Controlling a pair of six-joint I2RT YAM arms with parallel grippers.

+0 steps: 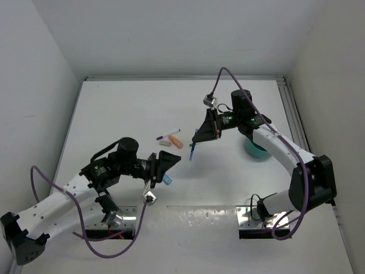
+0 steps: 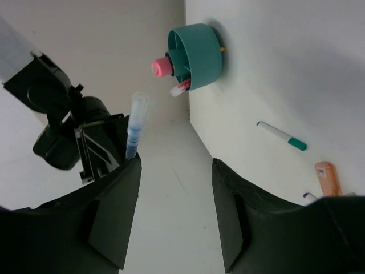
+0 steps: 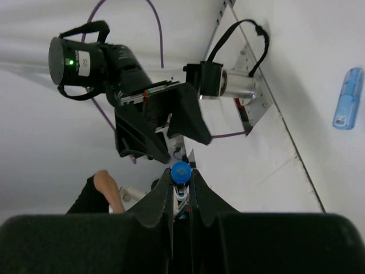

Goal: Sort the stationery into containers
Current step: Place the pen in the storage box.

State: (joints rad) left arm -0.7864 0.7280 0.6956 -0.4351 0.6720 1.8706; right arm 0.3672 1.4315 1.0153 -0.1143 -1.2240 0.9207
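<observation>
My right gripper (image 1: 197,138) is shut on a thin blue pen (image 1: 192,152) and holds it roughly level above the table's middle; the right wrist view shows the pen's blue cap (image 3: 181,171) between the closed fingers. My left gripper (image 1: 165,165) is open and empty; its jaws stand wide apart in the left wrist view (image 2: 177,217). A short blue stick (image 1: 167,180) lies just beside it. The teal organiser cup (image 1: 255,150) stands at the right, half hidden by the right arm. It holds a pink marker (image 2: 161,67) and a red pen (image 2: 181,87).
A purple-tipped pen (image 2: 282,137), an orange stick (image 1: 177,142) and a beige eraser (image 1: 164,143) lie together left of the right gripper. The blue stick also shows in the right wrist view (image 3: 347,98). Metal base plates (image 1: 251,220) sit at the near edge. White walls enclose the table.
</observation>
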